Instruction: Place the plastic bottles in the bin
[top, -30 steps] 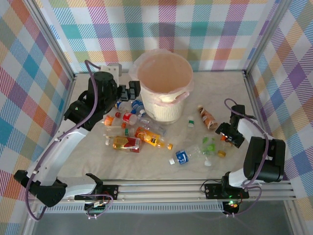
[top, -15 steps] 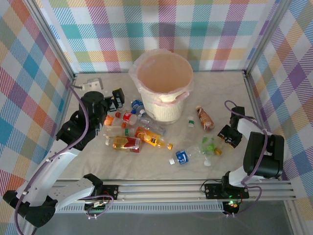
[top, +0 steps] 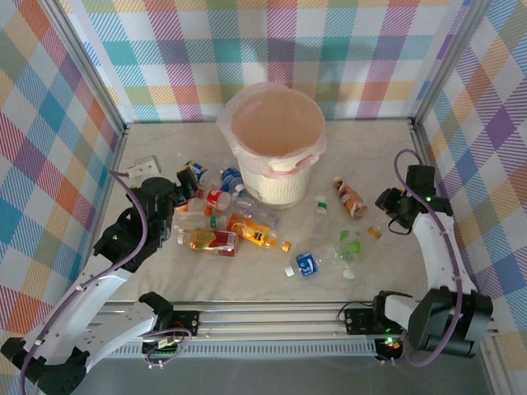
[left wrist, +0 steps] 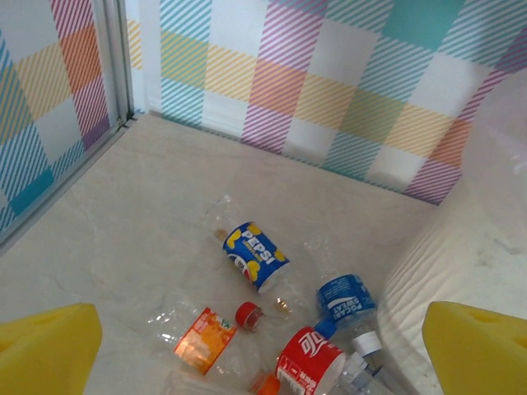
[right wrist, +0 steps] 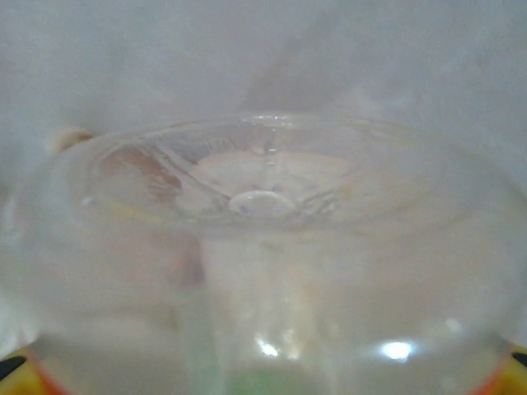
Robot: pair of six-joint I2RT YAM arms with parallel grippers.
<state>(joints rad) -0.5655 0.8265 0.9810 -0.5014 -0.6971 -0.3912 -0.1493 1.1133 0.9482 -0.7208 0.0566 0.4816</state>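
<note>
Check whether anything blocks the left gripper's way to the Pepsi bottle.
Nothing visible does: the open left gripper has a clear line to the Pepsi bottle, which lies close to the other bottles.

Robot test cell, probably in a lab, bare metal frame posts (top: 95, 70) hung with checked cloth walls (top: 329, 49), pale covered table (top: 370, 148), left arm (top: 82, 288) and right arm (top: 440, 247) bolted to a slotted metal rail (top: 280, 317) at its near edge

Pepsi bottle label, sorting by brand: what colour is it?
The Pepsi label is blue and yellow; left wrist view.
</note>
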